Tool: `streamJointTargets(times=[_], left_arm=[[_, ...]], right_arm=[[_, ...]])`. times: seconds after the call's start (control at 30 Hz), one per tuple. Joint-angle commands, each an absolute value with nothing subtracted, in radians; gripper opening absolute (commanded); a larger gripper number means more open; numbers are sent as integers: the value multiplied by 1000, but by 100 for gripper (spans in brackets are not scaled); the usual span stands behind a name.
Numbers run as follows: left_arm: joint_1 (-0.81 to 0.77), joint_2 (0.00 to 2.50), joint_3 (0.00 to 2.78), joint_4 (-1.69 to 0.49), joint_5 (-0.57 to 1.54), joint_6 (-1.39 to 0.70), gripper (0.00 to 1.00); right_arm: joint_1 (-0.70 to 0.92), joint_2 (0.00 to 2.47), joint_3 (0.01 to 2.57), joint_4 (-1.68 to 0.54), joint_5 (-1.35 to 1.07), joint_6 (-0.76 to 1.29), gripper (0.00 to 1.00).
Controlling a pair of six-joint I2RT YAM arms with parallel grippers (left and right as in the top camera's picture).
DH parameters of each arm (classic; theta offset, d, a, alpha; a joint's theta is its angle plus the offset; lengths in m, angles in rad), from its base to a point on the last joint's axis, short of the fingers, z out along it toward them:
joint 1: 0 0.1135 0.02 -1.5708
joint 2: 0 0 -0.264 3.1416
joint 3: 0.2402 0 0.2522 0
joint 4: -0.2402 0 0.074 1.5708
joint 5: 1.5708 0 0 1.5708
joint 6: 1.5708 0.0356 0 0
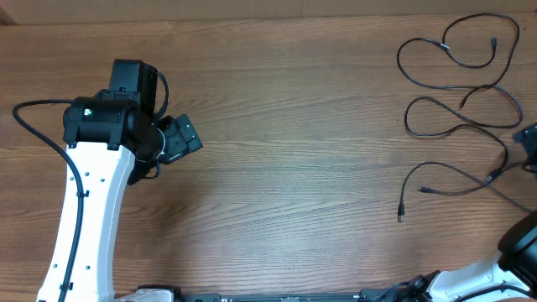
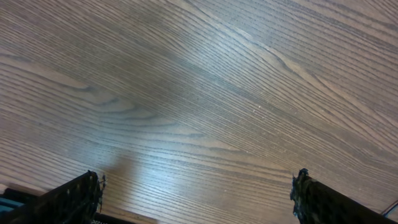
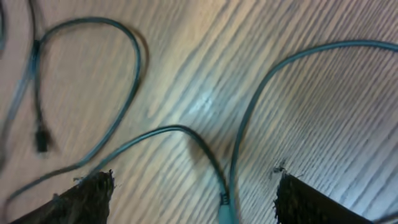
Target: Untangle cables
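Our right pincer (image 3: 193, 180) hangs released over the cables (image 3: 180, 128), left pincer (image 2: 198, 182) released too; closing here, we'd pinch only air, well above the strands.

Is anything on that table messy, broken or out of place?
Only the cables: thin black cords sprawl in loose, crossing loops at the table's right side, plug ends pointing every way. Nothing looks broken or spilled.

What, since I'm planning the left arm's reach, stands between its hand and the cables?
Nothing visible. Only bare wooden table lies between the left hand and the cables, which lie loose at the table's right side.
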State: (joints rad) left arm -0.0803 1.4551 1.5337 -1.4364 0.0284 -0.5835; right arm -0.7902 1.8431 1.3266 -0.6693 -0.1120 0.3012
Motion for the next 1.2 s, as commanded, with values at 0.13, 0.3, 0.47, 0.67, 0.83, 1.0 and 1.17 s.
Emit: streamJointTargets(times=[0.13,0.3,0.47,0.67,0.83,1.0,1.17], left_arm=[[-78,1446,1555,-1436,19,-572,100],[-78,1446,1555,-1436,19,-572,100],[-78,1446,1555,-1436,19,-572,100],[-78,1446,1555,-1436,19,-572,100],[-78,1446,1555,-1436,19,-572,99],[-78,1446,1555,-1436,19,-572,100],[-78,1446,1555,-1436,19,-572,100]], right_arm=[[-764,1827,1400,-889,-510,338,85],[-704,1827,1400,-1086,-525,338,87],[-601,1827,1399,-1208,-507,298,88],[-388,1827,1399,-1244,-338,323,88],[-252,1827,1398,-1251,-304,345,90],[-128,1827,1398,-1266,-305,337,100],[-63,1827,1398,-1290,-296,336,100]])
